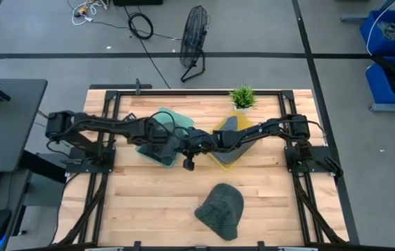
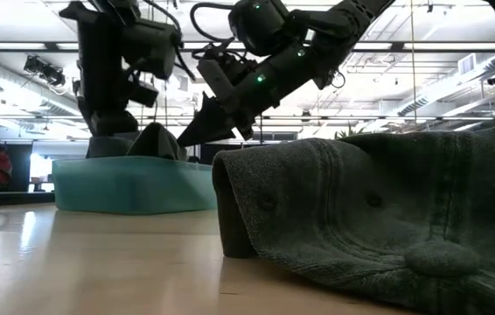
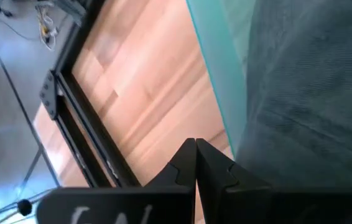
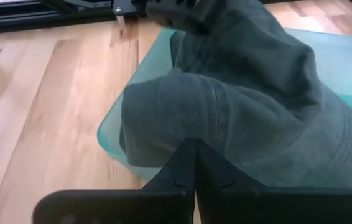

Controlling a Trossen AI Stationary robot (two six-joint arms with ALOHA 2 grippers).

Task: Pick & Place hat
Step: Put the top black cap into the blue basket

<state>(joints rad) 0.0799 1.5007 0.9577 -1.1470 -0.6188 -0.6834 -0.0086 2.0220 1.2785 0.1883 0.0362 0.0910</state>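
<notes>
Hovering with fingers pressed together just beside the teal tray [image 1: 173, 118] and its grey hat [image 4: 250, 118], the right gripper [image 1: 185, 145] meets the likewise closed left gripper [image 1: 161, 143] there, while the loose hat [image 1: 222, 209] lies well apart, nearer the right arm.

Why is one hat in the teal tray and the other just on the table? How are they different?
The hat in the tray lies inside the teal tray, under both arms; the hat on the table lies on bare wood near the front edge, away from them. The right pincer and the left pincer are both shut beside the tray hat; nothing touches the table hat. Both are dark grey-green fabric and look crumpled.
</notes>
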